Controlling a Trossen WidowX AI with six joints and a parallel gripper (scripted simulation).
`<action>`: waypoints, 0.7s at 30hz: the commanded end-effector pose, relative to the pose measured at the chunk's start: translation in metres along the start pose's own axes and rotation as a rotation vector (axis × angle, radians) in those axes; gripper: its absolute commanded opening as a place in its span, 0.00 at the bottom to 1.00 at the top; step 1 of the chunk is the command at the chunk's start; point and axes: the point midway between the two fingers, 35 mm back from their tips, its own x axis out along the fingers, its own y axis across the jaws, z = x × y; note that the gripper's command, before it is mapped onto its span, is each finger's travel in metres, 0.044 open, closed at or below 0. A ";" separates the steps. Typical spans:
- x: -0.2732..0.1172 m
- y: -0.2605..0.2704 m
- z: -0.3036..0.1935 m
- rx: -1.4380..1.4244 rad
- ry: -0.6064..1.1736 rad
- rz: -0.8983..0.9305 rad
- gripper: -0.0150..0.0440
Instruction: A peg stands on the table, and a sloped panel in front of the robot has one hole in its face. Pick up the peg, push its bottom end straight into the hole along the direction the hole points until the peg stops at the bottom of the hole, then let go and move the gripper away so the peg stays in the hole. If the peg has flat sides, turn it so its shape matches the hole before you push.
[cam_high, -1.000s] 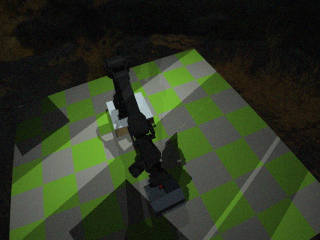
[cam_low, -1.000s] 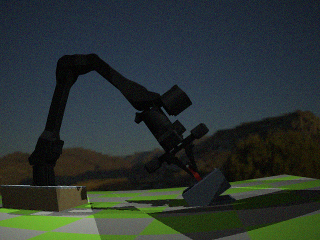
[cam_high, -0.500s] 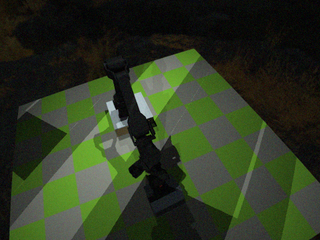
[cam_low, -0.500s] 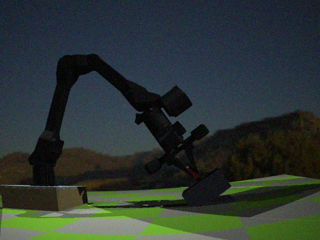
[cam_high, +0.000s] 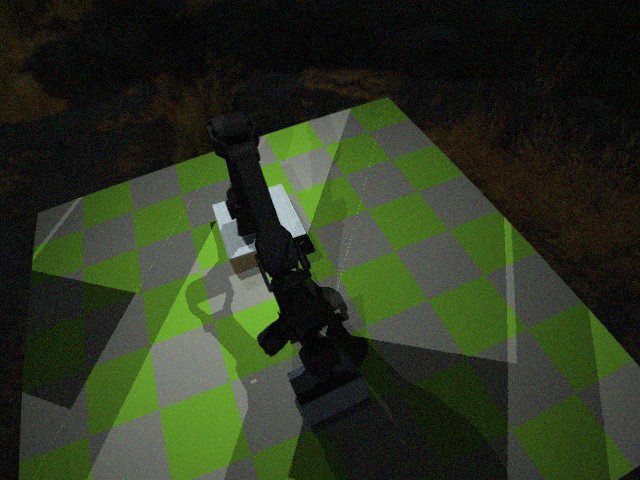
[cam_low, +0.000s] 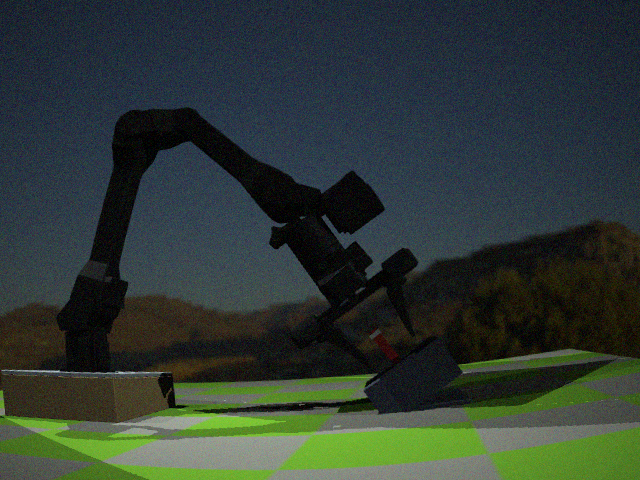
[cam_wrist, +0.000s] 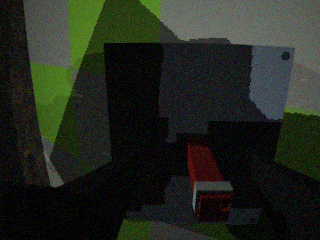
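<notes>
Your black pincer (cam_low: 379, 343) is wide open and holds nothing; its two dark fingers (cam_low: 402, 304) stand apart on either side of the short red square-sided peg with a white band (cam_low: 383, 344), not touching it as far as you can see. The peg sticks out of the face of the dark grey sloped panel (cam_low: 418, 374), leaning the same way the panel faces, so it looks like its bottom end sits in the hole. From the wrist view you see the peg (cam_wrist: 207, 182) poking toward you out of the panel (cam_wrist: 210, 90), with its white band near the top end. You cannot see how deep it goes, because the hole is hidden by the peg. The pincer is tilted to match the slope, likely so it can pull back straight without bumping the peg. The fingers stay close beside the peg, so a sideways move could knock it. The green and grey checkered counter (cam_low: 392, 449) lies all around, and the brown box base (cam_low: 85, 395) under the arm sits well away from the panel.
</notes>
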 end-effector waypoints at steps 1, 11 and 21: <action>-0.004 0.001 0.000 0.000 0.000 0.000 1.00; -0.019 0.002 0.000 0.001 -0.001 -0.001 1.00; -0.035 0.004 0.000 0.002 -0.002 -0.002 1.00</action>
